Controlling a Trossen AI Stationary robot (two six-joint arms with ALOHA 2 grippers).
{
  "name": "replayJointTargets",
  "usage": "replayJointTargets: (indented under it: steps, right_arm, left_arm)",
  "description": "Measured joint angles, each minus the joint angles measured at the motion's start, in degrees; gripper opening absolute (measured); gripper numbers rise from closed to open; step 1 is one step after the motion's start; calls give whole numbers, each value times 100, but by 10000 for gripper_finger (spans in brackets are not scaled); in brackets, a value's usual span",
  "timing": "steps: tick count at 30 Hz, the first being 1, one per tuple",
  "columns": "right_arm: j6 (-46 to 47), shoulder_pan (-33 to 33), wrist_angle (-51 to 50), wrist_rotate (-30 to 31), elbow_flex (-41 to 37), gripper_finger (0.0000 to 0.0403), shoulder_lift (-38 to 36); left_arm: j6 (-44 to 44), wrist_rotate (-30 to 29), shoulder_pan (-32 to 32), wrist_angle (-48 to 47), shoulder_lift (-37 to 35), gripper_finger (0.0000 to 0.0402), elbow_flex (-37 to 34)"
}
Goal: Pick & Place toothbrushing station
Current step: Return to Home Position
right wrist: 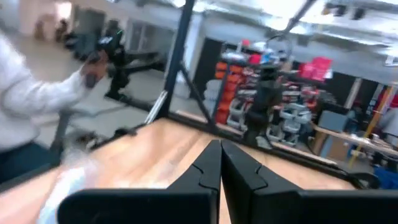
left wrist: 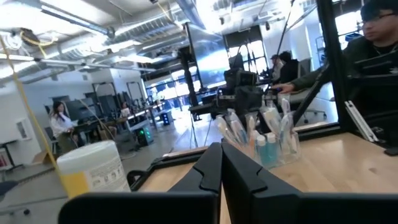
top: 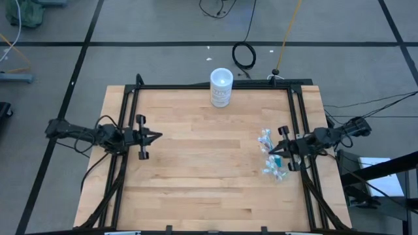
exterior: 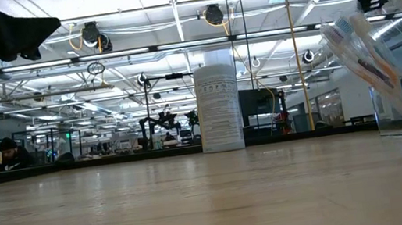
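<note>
1. Wooden table (top: 196, 176) in a bright, open workshop.
2. On it, clear cup (top: 272, 156) of toothbrushes (exterior: 357, 43) and teal tubes (left wrist: 263, 149), standing upright; brush long axes near vertical, fanning outward.
3. Just beside cup: right gripper (top: 271, 151), clenched, empty. Judged best: lift clear first, without nudging cup.
4. Well apart from cup: left gripper (top: 159, 136), clenched, empty; white-lidded container (top: 221, 86).
</note>
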Motion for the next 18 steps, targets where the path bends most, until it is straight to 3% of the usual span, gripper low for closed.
replayJointTargets:
  steps: [6,11,18]
  right_arm:
    - [425,-561,96,-164,-264,0,0]
    - [656,-1002,60,-167,-380,0,11]
    - [487,-1092,73,-151,-392,0,22]
  left_arm:
    - [40,0,79,-15,3,19,-8]
    - [-175,152,122,-91,1,4,-6]
    - [-507,247,118,-518,3,17,-6]
